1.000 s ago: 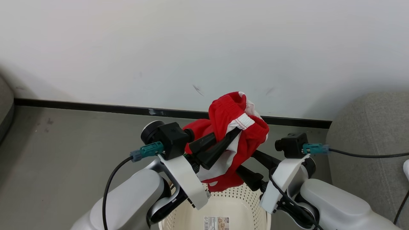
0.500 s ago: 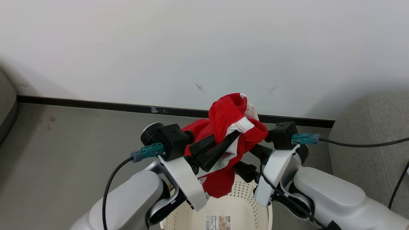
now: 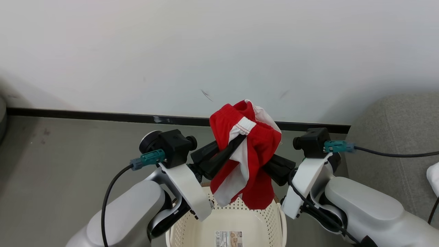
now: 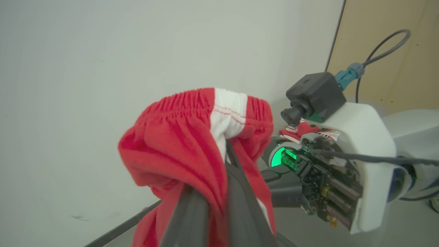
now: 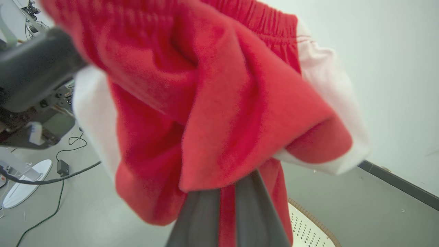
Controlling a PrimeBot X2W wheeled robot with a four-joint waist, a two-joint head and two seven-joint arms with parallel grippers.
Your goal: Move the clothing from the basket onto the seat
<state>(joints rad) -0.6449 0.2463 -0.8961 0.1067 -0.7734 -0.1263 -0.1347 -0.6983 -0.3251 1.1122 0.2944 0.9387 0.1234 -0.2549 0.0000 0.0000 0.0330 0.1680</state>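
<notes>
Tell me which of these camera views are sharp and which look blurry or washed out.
Head view: sharp and evenly lit, red shorts crisp, soft shadow on the wall. Left wrist view: waistband in focus, the near fingers blurred. Right wrist view: shorts close and soft, white trim washed out.

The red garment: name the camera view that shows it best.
Head view: the whole red garment shows, bunched up and hanging over the basket. The left wrist view gives mainly its gathered waistband and white stripe; the right wrist view has close, blurred folds.
</notes>
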